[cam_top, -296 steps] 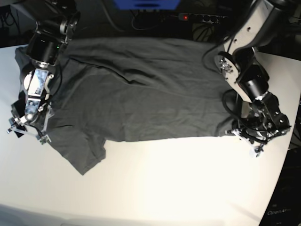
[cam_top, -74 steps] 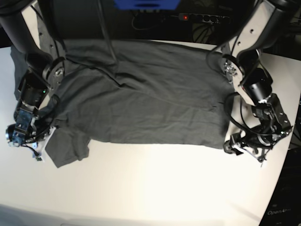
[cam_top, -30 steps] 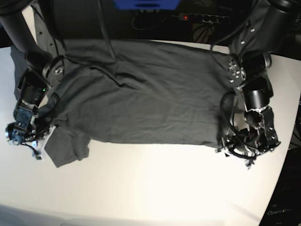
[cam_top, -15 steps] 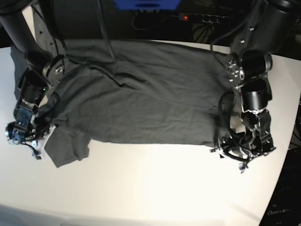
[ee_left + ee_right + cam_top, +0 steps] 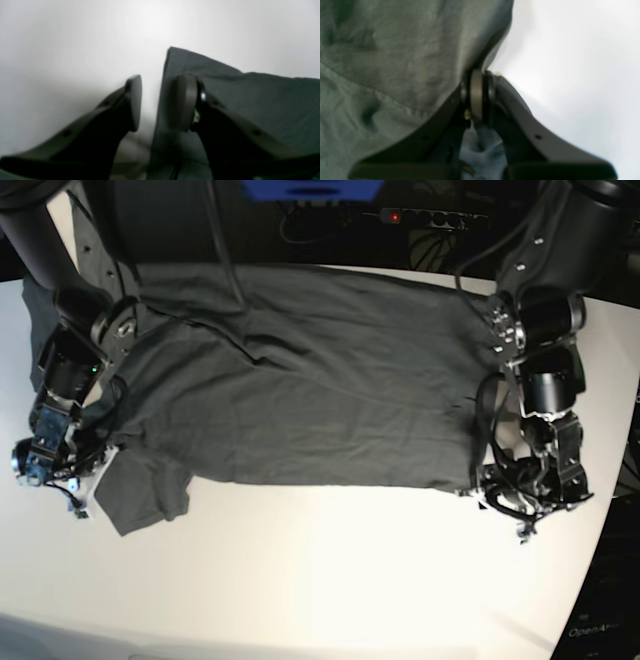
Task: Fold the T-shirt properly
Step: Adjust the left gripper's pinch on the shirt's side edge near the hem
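T-shirt [image 5: 300,380]: spread flat and wrinkly across the far half of the white table [image 5: 330,580], one sleeve poking out toward the near edge | right claw [image 5: 477,100]: clamped tight on the cloth's edge | left claw [image 5: 156,102]: jaws apart at the shirt's corner, one finger [image 5: 183,100] over the fabric, the other over bare table

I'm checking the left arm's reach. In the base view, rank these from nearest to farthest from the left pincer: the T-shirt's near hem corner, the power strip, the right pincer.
From the left pincer:
1. T-shirt hem corner, right beside it.
2. Power strip, at the back edge.
3. Right pincer, across the table.
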Controlling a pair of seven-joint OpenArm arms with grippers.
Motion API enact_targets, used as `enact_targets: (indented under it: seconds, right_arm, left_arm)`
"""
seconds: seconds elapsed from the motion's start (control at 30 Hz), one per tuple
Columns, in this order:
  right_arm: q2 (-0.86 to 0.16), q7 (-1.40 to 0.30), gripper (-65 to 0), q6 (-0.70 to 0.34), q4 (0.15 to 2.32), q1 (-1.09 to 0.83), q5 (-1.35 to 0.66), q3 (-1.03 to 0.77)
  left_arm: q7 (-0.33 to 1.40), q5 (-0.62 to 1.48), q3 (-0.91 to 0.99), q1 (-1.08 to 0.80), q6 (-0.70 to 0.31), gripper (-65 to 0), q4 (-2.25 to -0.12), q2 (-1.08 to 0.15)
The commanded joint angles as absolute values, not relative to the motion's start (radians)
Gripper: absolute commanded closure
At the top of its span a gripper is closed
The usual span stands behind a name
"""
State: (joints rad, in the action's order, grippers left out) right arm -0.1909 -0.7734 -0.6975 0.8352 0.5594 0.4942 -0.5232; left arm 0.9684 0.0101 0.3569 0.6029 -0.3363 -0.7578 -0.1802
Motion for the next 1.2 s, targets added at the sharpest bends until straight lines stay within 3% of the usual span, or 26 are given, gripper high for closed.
enact_targets:
  seconds: [0.0, 1.17]
  right_arm:
    - [-0.199, -0.779, -0.9, -0.698, 0.846, 0.578, 0.492, -0.522]
    - [-0.197, -0.779, -0.9, -0.698, 0.846, 0.564, 0.492, -0.524]
  left_arm:
    - [0.957, 0.018, 0.355, 0.636, -0.341, -22.5, -0.769, -0.183]
    - [0.872, 0.019, 0.354, 0.625, -0.341, -22.5, -0.656, -0.171]
